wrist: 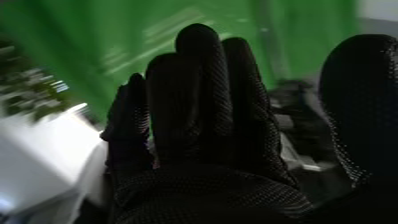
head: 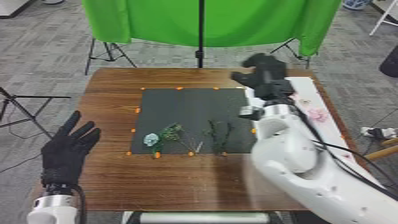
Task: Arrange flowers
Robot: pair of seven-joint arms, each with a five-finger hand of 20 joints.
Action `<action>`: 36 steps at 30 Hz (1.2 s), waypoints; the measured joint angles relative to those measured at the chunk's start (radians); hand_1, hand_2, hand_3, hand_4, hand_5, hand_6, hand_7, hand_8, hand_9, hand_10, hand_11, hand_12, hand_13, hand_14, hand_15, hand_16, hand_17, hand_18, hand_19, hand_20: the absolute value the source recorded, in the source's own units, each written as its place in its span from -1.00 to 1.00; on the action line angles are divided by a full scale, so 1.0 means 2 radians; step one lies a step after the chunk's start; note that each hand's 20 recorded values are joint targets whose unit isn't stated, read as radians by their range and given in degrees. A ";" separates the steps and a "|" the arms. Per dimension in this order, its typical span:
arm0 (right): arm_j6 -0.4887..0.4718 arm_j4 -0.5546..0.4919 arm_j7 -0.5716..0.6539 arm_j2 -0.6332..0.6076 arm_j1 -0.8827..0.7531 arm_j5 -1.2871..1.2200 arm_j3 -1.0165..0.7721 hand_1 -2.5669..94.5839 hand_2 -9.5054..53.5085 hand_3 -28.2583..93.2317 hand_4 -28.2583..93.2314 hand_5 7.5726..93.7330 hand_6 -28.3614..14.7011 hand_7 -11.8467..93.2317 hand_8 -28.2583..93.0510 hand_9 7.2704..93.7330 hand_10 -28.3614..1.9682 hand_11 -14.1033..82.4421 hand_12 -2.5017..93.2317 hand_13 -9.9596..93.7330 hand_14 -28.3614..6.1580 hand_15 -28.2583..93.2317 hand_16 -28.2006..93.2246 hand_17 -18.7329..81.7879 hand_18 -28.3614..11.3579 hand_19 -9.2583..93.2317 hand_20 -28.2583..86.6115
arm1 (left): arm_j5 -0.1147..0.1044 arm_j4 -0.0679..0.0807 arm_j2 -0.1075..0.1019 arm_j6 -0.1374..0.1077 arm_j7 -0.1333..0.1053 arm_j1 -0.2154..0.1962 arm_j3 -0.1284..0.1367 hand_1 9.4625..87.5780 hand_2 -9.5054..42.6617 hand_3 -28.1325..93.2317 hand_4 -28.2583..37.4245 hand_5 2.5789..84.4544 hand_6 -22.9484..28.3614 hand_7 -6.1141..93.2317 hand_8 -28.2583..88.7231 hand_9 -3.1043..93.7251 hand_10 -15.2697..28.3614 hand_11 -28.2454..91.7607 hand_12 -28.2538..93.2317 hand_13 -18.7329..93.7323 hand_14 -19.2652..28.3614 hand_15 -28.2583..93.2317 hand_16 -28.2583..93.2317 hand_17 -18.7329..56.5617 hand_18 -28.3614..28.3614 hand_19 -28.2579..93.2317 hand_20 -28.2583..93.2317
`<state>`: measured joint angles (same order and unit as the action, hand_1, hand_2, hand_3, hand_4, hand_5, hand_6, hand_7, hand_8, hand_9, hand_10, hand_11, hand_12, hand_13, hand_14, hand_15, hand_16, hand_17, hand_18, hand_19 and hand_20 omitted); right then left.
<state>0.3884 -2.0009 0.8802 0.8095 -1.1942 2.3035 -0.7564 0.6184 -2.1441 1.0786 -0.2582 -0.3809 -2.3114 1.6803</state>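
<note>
In the head view my left hand (head: 69, 151) is open at the table's left edge, fingers straight. My right hand (head: 265, 74), blurred, is over the far right part of the table, beyond the mat. The right wrist view has this right hand (wrist: 200, 120) with straight fingers, thumb spread apart and nothing held. A pale blue flower (head: 151, 139) lies on the near left of the dark mat (head: 182, 107), beside a green leafy sprig (head: 171, 131). Thin dark green stems (head: 219, 134) lie farther right on the mat. Pink flowers (head: 318, 115) rest on a white strip at the right.
Orange markers (head: 157, 155) surround the mat on the brown table (head: 178, 185). A green cloth (head: 160, 22) hangs behind the table, with black stands around it. My right arm extends above the table's right side. Blurred greenery (wrist: 31, 90) appears beyond the right hand's fingers.
</note>
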 measured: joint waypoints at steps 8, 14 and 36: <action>-0.043 0.033 0.018 -0.086 -0.098 -0.029 -0.081 -0.30 -1.00 0.74 -1.00 0.14 0.27 -0.46 -0.75 0.21 -0.22 0.04 -0.61 0.20 -0.13 0.71 -0.28 -0.28 -0.74 0.74 0.26 | -0.005 -0.001 0.000 -0.002 -0.008 -0.006 -0.006 -0.79 -0.34 0.78 -1.00 -0.24 0.15 -0.72 -0.65 -0.28 0.59 -0.14 -0.36 -0.31 0.95 0.35 -0.70 -0.71 1.00 0.40 -0.50; -0.080 0.068 0.034 -0.090 -0.102 -0.022 -0.055 -0.28 -1.00 0.77 -1.00 0.10 0.32 -0.44 -0.76 0.17 -0.24 0.04 -0.60 0.16 -0.14 0.72 -0.30 -0.29 -0.74 0.73 0.26 | -0.007 -0.001 -0.001 -0.003 -0.012 -0.006 -0.009 -0.79 -0.34 0.79 -1.00 -0.24 0.15 -0.72 -0.65 -0.28 0.59 -0.14 -0.36 -0.31 0.95 0.35 -0.70 -0.71 1.00 0.40 -0.50; -0.097 0.139 0.093 -0.084 -0.032 -0.002 0.038 -0.22 -1.00 0.78 -1.00 0.14 0.39 -0.43 -0.77 0.23 -0.20 0.26 -0.58 0.26 -0.07 0.79 -0.28 -0.24 -0.79 0.79 0.27 | -0.010 0.000 -0.006 -0.005 -0.017 -0.003 -0.015 -0.78 -0.35 0.79 -1.00 -0.24 0.15 -0.72 -0.65 -0.28 0.58 -0.14 -0.36 -0.31 0.95 0.35 -0.70 -0.71 1.00 0.40 -0.49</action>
<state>0.1946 -1.7234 1.0653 0.6405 -1.2573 2.3003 -0.6808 0.5980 -2.1447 1.0671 -0.2689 -0.4158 -2.3173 1.6502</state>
